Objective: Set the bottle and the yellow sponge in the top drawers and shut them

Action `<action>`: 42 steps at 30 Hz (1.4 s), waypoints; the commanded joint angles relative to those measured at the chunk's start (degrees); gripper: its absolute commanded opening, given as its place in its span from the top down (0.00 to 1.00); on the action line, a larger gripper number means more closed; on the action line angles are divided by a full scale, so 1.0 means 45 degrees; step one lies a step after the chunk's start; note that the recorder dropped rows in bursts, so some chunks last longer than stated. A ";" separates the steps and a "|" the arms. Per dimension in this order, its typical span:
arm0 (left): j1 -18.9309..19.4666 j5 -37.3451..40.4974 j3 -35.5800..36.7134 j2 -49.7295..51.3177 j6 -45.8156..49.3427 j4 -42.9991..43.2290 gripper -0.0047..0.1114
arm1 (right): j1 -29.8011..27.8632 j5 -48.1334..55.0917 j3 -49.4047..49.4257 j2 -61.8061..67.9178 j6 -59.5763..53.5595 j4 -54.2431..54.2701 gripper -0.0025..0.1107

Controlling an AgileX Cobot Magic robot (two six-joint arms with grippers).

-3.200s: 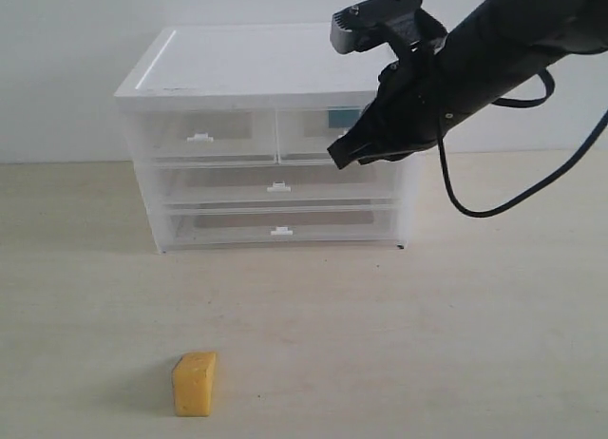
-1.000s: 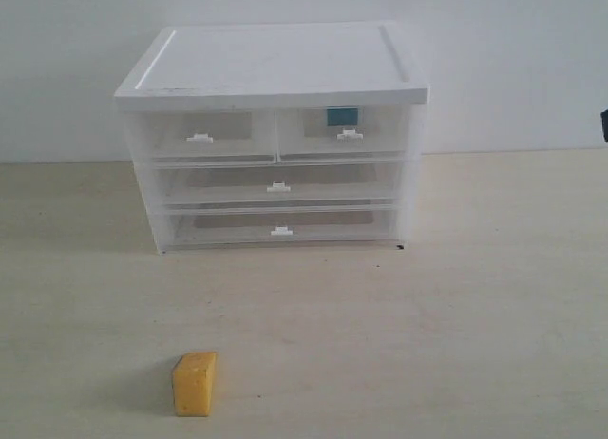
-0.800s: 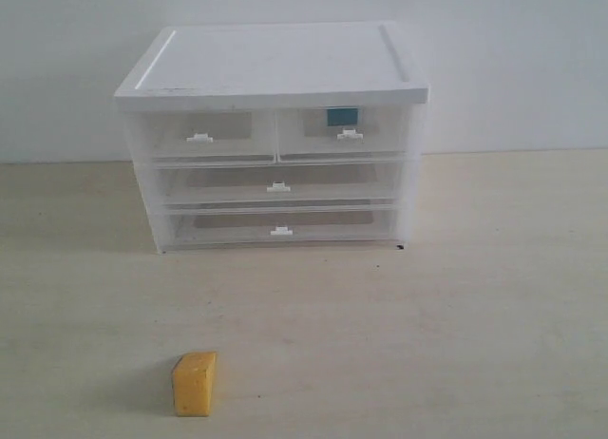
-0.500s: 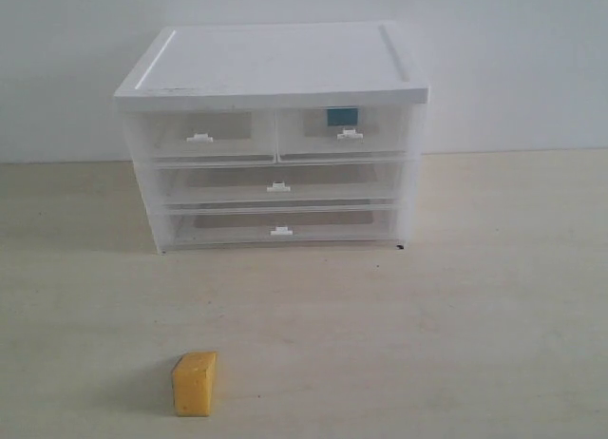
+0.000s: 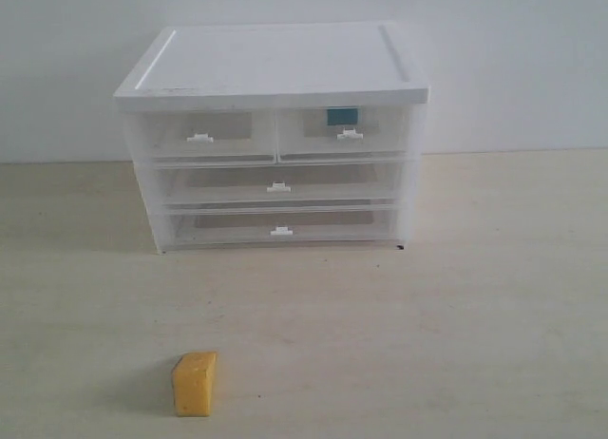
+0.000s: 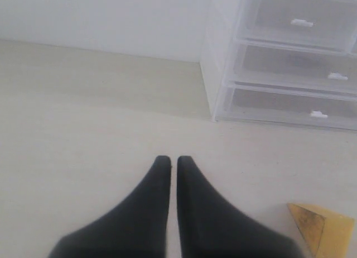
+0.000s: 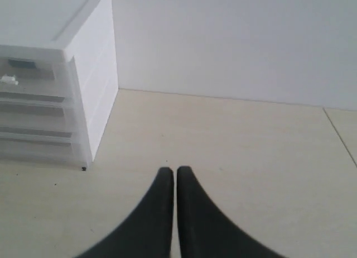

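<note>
The yellow sponge (image 5: 195, 383) stands on the table near the front left, and its corner (image 6: 321, 228) shows in the left wrist view beside my left gripper (image 6: 174, 158), which is shut and empty. Both top drawers are shut: the left one (image 5: 202, 135) looks empty, while a teal-blue patch, the bottle's label (image 5: 342, 117), shows through the right one (image 5: 346, 133). My right gripper (image 7: 174, 170) is shut and empty over bare table, off to the side of the cabinet (image 7: 89, 73). Neither arm appears in the exterior view.
The white-topped cabinet (image 5: 275, 64) stands at the back against a pale wall. Its two full-width drawers (image 5: 277, 185) (image 5: 281, 230) are shut. The table's surface is light wood.
The right arm, which was in front of the top right drawer 3.2 s ago, has drawn back out of the exterior view. That drawer stands shut with the teal-blue label showing through its front.
</note>
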 commanded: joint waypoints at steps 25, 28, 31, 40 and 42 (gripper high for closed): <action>0.0038 -0.0123 0.0045 -0.0050 -0.0052 -0.0153 0.92 | 0.0108 -0.2847 0.6018 -0.5159 -0.0026 0.0574 0.98; 0.0038 -0.0123 0.0045 -0.0050 -0.0052 -0.0153 0.92 | 0.0108 -0.2951 0.6051 -0.5159 -0.0026 0.0659 0.98; 0.0038 -0.0123 0.0045 -0.0050 -0.0052 -0.0153 0.92 | 0.0108 -0.2718 0.6092 -0.5159 -0.0048 0.0659 0.98; 0.0038 -0.0123 0.0045 -0.0050 -0.0052 -0.0153 0.92 | 0.0925 -0.1620 0.6081 -0.7642 -0.0801 0.0659 0.98; 0.0038 -0.0123 0.0045 -0.0050 -0.0052 -0.0153 0.92 | 0.0923 -0.1159 0.6081 -0.8243 -0.0776 0.0659 0.98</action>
